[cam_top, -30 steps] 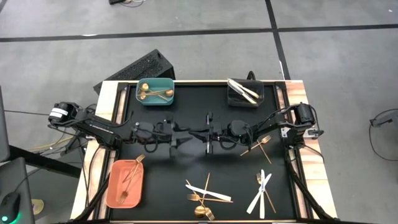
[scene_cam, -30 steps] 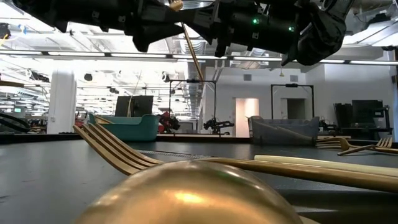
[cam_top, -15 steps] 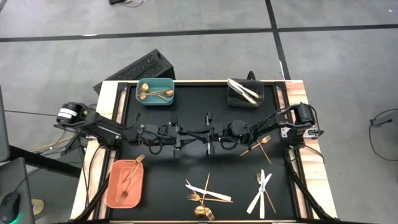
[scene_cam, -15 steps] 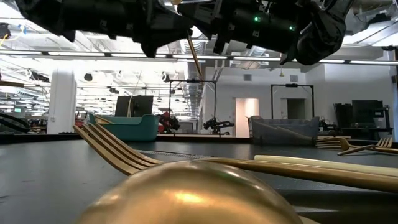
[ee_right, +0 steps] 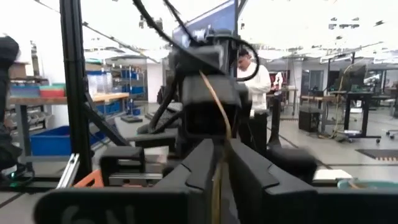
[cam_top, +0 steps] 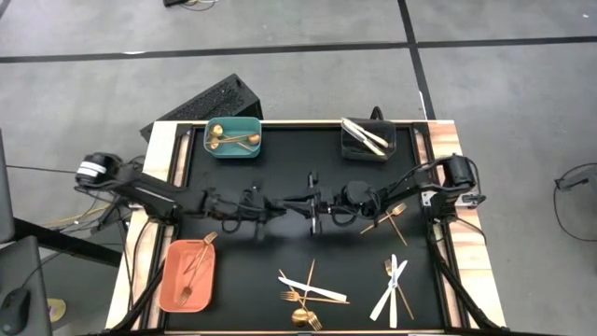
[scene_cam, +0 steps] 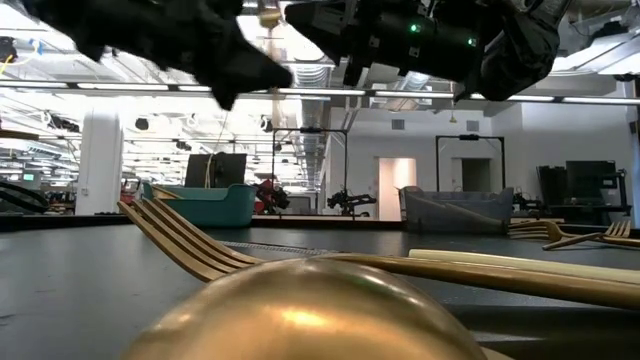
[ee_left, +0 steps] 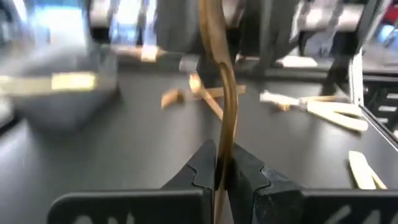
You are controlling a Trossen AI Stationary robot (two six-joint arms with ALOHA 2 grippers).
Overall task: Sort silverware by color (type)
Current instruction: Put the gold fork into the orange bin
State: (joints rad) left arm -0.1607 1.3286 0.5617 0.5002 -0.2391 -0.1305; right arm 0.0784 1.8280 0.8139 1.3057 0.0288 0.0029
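Above the middle of the black mat, my two grippers face each other with a slim gold utensil [ee_left: 219,74] between them. My left gripper [ee_left: 221,167] is shut on it. My right gripper [ee_right: 219,163] stands slightly open, a finger on each side of the same gold handle [ee_right: 214,99]. In the high view the left gripper [cam_top: 264,207] is left of the right gripper [cam_top: 310,207]. Loose silverware lies on the mat: a gold fork and stick [cam_top: 387,219], white knives with gold pieces [cam_top: 395,285], and a knife, forks and spoon [cam_top: 306,294]. My left gripper pinches the gold utensil's slim handle [ee_left: 222,146] between its two fingers. The fingers are level, reaching from the table's left side. The utensil is lifted clear of the mat and runs on toward the right gripper. Of my right gripper I cannot tell whether its fingers touch the handle.
A teal bin [cam_top: 233,138] with gold spoons stands far left. A dark bin [cam_top: 367,140] with white knives stands far right. A salmon tray [cam_top: 188,273] with gold forks is near left. In the low view a gold spoon bowl [scene_cam: 300,310] fills the foreground.
My left gripper has come in on the utensil from the left, taken hold of it, then drawn a little back toward the table's left edge. The gold stick that hung slanting below the grippers in the low view no longer shows there. The right arm has stayed in place.
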